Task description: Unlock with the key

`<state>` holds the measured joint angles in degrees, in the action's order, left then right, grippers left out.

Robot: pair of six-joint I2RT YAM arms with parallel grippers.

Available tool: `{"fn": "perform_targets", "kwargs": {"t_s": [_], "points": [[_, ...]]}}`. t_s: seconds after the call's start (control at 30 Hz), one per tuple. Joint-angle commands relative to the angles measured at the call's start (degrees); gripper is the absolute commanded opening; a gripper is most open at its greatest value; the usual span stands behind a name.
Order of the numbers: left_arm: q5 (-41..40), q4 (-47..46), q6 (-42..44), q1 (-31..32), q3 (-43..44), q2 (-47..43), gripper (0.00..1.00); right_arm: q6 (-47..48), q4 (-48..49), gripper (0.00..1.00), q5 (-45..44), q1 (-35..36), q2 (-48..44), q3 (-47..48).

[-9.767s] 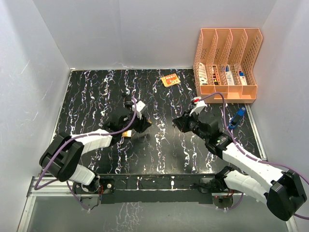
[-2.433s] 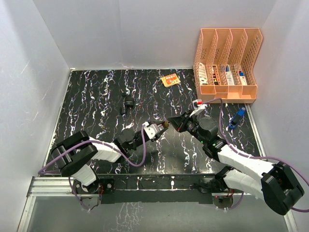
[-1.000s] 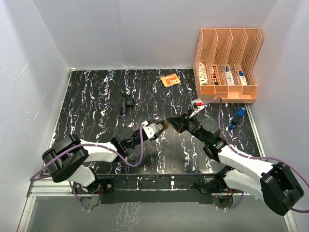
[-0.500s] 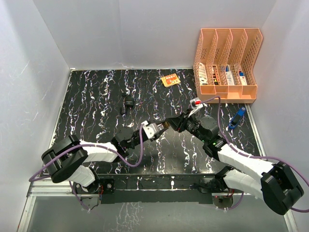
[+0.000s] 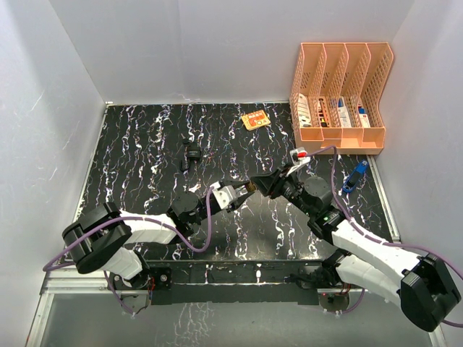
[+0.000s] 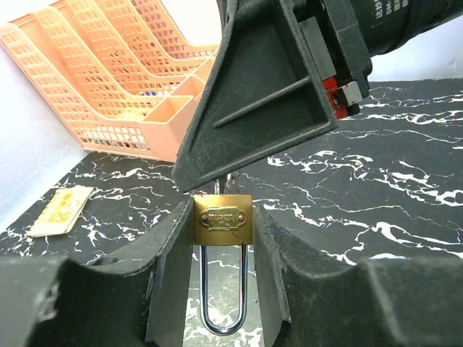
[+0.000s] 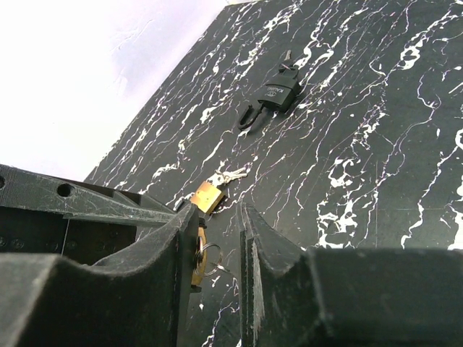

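Above mid-table, the padlock (image 6: 222, 219) is clamped by its sides between the fingers of the left gripper (image 5: 239, 191). It is a small brass block with a stamped plate on its face. A polished steel shackle loops toward the wrist camera, and both its legs run up to the body. The padlock's far end meets the right gripper (image 5: 258, 181), whose black wedge-shaped fingers hide the keyhole. Those fingers stand a narrow gap apart with a thin wire ring (image 7: 210, 269) hanging between them. Whether they pinch a key I cannot tell.

A second padlock (image 7: 207, 196), also brass, lies on the table (image 5: 145, 144) close by with keys at its end. Farther back lies a black lock (image 5: 192, 155), and an orange card (image 5: 255, 120) rests near the back wall. An orange mesh-plastic organizer (image 5: 340, 94) stands in the back right corner. The tabletop is black with white marble-like veins.
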<state>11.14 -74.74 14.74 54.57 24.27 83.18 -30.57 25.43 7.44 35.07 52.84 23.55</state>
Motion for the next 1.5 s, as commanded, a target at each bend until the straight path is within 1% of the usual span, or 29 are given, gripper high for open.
{"fn": "perform_targets", "kwargs": {"t_s": [0.0, 0.23, 0.37, 0.57, 0.6, 0.7, 0.77, 0.9, 0.97, 1.1, 1.47], "points": [[-0.5, -3.7, -0.65, 0.26, -0.36, -1.88, 0.0, 0.6, 0.02, 0.26, -1.68, -0.02, -1.91, 1.5], [-1.1, -5.63, -1.34, 0.22, -1.78, -1.09, 0.0, 0.6, -0.56, 0.26, -1.76, -0.08, -2.58, 1.85], [-1.2, -5.94, -1.39, 0.26, -1.95, -1.32, 0.0, 0.6, -0.73, 0.23, -1.61, -0.04, -2.44, 1.85], [-1.03, -5.46, -1.12, 0.26, -1.55, -1.61, 0.0, 0.38, -0.54, 0.24, -0.73, -0.06, -1.28, 1.92], [-1.03, -5.56, -1.11, 0.2, -1.51, -1.57, 0.0, 0.3, -0.48, 0.24, -0.64, -0.05, -1.17, 1.93], [-1.19, -5.83, -1.07, 0.22, -1.59, -1.7, 0.0, -0.09, -0.32, 0.17, -0.5, 0.0, -1.16, 1.94], [-1.16, -5.94, -1.05, 0.19, -1.56, -1.69, 0.0, -0.18, -0.36, 0.16, -0.35, -0.06, -1.09, 1.94], [-1.12, -6.15, -0.99, 0.21, -1.21, -1.7, 0.0, -0.51, -0.17, 0.1, 0.02, -0.02, -0.9, 1.86], [-1.12, -6.14, -0.85, 0.35, -1.04, -1.59, 0.0, -0.7, 0.08, 0.08, 0.32, -0.08, -0.74, 1.85], [-0.77, -6.86, -0.81, 0.28, -0.48, -1.33, 0.0, -1.26, 0.62, 0.0, 0.68, -0.03, -0.35, 1.7], [-1.34, -11.5, -2.84, 0.28, 0.78, -0.71, 0.0, -3.54, 4.83, 0.0, 1.9, -0.03, 1.04, -0.56]]}}
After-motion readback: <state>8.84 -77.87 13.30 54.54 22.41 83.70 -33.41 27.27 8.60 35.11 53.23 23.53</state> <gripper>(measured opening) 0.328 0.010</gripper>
